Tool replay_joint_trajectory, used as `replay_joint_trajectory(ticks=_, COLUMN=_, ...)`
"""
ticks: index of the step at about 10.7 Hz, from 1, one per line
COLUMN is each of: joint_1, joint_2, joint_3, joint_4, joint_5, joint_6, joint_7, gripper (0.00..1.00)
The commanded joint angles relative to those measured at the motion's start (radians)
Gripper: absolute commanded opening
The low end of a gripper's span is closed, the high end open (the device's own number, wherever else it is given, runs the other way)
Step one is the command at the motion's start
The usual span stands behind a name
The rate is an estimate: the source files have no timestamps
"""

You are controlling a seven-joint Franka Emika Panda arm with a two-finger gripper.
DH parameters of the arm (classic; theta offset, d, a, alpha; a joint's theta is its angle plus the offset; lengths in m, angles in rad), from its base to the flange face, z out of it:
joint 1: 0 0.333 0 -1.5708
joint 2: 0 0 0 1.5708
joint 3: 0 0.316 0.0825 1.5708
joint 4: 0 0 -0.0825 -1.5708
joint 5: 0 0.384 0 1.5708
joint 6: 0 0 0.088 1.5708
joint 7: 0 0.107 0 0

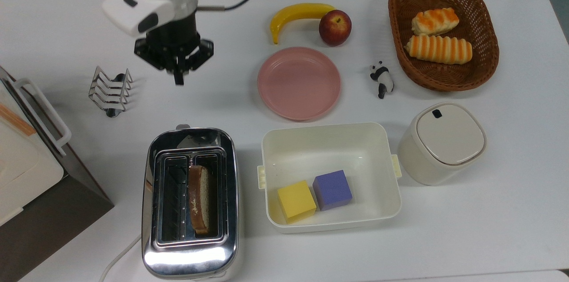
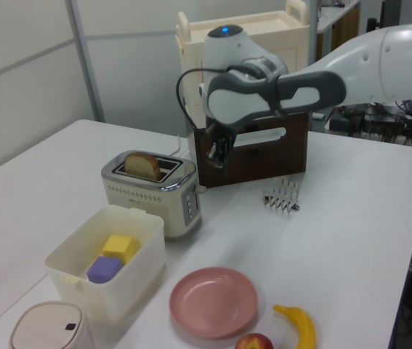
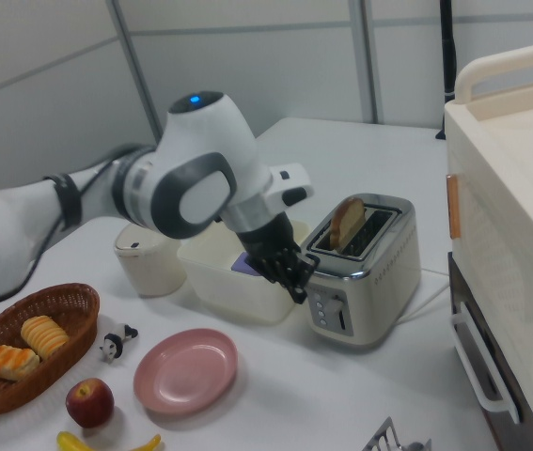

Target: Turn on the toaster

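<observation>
The chrome two-slot toaster [image 1: 191, 253] stands near the front edge in the top view, with a slice of bread [image 1: 198, 199] upright in one slot. Its small lever [image 1: 182, 126] sticks out of the end that faces my gripper; the same lever [image 3: 341, 310] sits on the end panel in the right view. My gripper [image 1: 178, 79] hangs above the table, a short way beyond that end, with its fingers shut and nothing in them. In the left view the gripper [image 2: 219, 156] is above and to the right of the toaster [image 2: 151, 196]. In the right view the gripper [image 3: 301, 293] is close beside the toaster's end panel.
A wire toast rack [image 1: 110, 90] stands to the top view's left of the gripper, a pink plate [image 1: 298, 82] to its right. Beside the toaster sits a cream tub [image 1: 271, 139] holding a yellow and a purple cube. A white-and-brown appliance [image 1: 26, 157] fills the left edge.
</observation>
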Motion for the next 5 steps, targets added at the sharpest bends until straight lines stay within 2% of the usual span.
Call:
replay_joint_trajectory(ticks=1, joint_1=-0.005, joint_2=0.105, joint_3=0.000, joint_4=0.030, joint_5=0.018, joint_6=0.127, joint_7=-0.026, gripper=0.00)
replay_joint_trajectory(ticks=5, joint_1=-0.005, joint_2=0.197, joint_3=0.003, joint_4=0.025, joint_5=0.035, joint_6=0.297, joint_7=-0.015, gripper=0.00)
